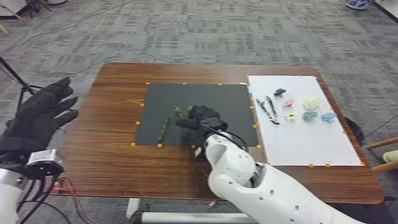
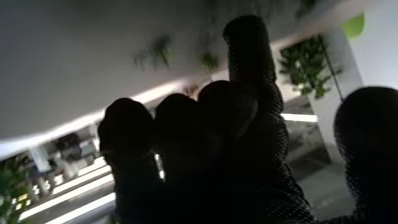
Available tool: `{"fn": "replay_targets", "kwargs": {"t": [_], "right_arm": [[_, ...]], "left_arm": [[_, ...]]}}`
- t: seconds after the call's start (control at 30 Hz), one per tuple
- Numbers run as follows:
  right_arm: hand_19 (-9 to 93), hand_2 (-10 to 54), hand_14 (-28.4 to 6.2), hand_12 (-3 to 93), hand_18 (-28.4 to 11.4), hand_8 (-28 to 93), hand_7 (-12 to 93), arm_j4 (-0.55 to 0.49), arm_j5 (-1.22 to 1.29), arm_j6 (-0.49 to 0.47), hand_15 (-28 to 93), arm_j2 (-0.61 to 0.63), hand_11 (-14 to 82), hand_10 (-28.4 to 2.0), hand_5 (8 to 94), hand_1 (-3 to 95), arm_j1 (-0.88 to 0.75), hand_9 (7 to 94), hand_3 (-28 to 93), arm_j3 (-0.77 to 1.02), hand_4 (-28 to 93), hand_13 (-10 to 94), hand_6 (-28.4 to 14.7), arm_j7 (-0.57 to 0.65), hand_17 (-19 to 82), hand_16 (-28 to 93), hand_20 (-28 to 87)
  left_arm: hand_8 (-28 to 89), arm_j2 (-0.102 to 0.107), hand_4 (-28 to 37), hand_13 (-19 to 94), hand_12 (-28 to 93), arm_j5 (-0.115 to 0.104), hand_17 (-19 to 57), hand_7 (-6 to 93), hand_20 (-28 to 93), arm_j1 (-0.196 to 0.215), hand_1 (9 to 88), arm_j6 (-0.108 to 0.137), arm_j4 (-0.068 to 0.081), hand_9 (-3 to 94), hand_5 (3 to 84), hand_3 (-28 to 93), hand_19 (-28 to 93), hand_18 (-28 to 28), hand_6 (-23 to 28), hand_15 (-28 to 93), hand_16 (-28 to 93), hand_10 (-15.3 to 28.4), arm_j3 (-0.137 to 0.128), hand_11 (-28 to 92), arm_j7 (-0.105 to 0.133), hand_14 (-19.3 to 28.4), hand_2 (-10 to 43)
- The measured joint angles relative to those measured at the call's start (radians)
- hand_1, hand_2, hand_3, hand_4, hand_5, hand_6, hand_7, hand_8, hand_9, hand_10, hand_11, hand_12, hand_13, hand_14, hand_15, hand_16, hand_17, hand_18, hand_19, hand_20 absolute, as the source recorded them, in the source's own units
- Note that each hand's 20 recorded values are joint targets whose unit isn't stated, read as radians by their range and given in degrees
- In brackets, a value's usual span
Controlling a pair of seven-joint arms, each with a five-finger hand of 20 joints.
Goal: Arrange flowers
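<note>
Black-gloved, my left robot hand (image 1: 40,112) hangs open at nine o'clock. At eight on the mat (image 1: 191,92), the green stem (image 1: 164,130) looks light, bendy; I'd pinch mid-length. Beside a leafy sprig (image 1: 181,113), my right robot hand (image 1: 206,117) is nearly closed. The blooms (image 1: 309,116) at three o'clock seem fragile: grip underneath.

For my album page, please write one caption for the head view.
Black-gloved right hand beside slim green stems on a dark rectangular mat, pastel flowers nearby.
</note>
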Motion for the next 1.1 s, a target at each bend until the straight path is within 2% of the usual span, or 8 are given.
{"fn": "replay_targets", "kwargs": {"t": [0.3,0.47,0.53,0.6,0.7,0.83,0.97,1.1], "right_arm": [[93,8.9,-13.2,54.7,-22.9,-9,20,-0.095,-0.004,0.12,79,0.119,55.6,-14.6,53.7,25.2,0.056,65.4,88,-0.017,-16,64,-4.0,-0.009,33,42,57],[93,1.5,-12.6,63.6,-22.9,-10,14,-0.125,0.202,0.155,80,0.122,45.4,-12.6,44.2,34.2,-0.049,67.7,93,0.225,-14,65,-0.6,-0.271,33,41,58],[93,1.8,-12.8,62.0,-23.3,-10,13,-0.124,0.305,0.125,80,0.11,46.3,-12.6,41.9,33.4,-0.094,68.9,93,0.305,-14,66,-0.2,-0.406,34,41,58],[93,3.5,-12.5,59.7,-23.9,-9,12,-0.123,0.319,0.034,81,0.104,47.5,-12.9,38.7,31.9,-0.115,70.7,93,0.323,-13,68,-0.1,-0.494,36,39,60],[93,6.1,-11.4,55.9,-24.4,-9,12,-0.131,0.198,-0.184,81,0.094,50.6,-12.6,35.8,29.8,-0.129,72.8,93,0.311,-10,73,0.3,-0.563,40,38,64],[93,11.6,-10.1,49.7,-24.5,-10,12,-0.15,0.02,-0.406,81,0.083,54.9,-11.7,35.1,27.0,-0.142,77.5,93,0.271,-4,77,0.6,-0.611,45,37,68],[93,14.9,-9.1,45.1,-24.4,-11,13,-0.151,0.057,-0.444,82,0.078,57.8,-11.0,35.3,25.1,-0.149,80.0,93,0.244,-3,79,0.4,-0.611,48,36,70],[93,16.4,-8.8,41.7,-24.2,-11,13,-0.143,0.064,-0.466,82,0.067,59.2,-11.2,35.4,23.3,-0.148,81.0,93,0.233,-3,81,-0.2,-0.591,50,36,71]], "left_arm": [[-9,-0.002,-28.3,4,20,0.001,-12.6,19.5,12,0.006,23.2,0.002,-0.005,13.6,19.2,67,37,18.2,1.5,40,-4,8.3,-0.008,17,0.003,11.4,-5.5],[-9,-0.002,-28.3,4,20,-0.014,-12.7,20.1,12,0.017,23.0,0.036,-0.002,13.2,18.6,67,37,18.1,1.3,39,-4,8.0,0.005,17,0.042,10.9,-5.6],[-10,0.003,-28.3,4,20,-0.056,-12.7,20.3,12,0.024,23.0,0.088,0.006,13.2,18.6,68,37,18.1,1.3,39,-4,8.0,0.018,17,0.088,10.9,-5.8],[-10,0.007,-28.3,4,20,-0.133,-12.7,20.5,12,0.037,22.9,0.152,0.015,13.2,18.6,68,37,18.1,1.2,40,-4,8.0,0.021,17,0.139,10.9,-5.8],[-10,0.009,-28.3,4,20,-0.209,-12.7,20.7,12,0.058,23.0,0.185,0.033,13.2,18.6,68,37,18.0,1.2,40,-4,8.0,0.004,17,0.155,10.9,-5.8],[-10,0.006,-28.3,4,20,-0.172,-12.7,20.7,12,0.078,23.1,0.157,0.046,13.2,18.6,67,37,18.0,1.3,40,-4,8.0,-0.02,17,0.117,10.9,-5.6],[-10,0.002,-28.3,4,20,-0.124,-12.7,21.0,12,0.084,23.0,0.135,0.045,13.2,18.6,67,37,17.9,1.3,40,-4,8.1,-0.02,18,0.102,10.9,-5.6],[-10,0.001,-28.3,4,20,-0.118,-12.7,21.0,12,0.084,23.0,0.123,0.043,13.2,18.6,67,37,17.9,1.3,39,-4,8.1,-0.018,18,0.095,10.8,-5.6]]}}
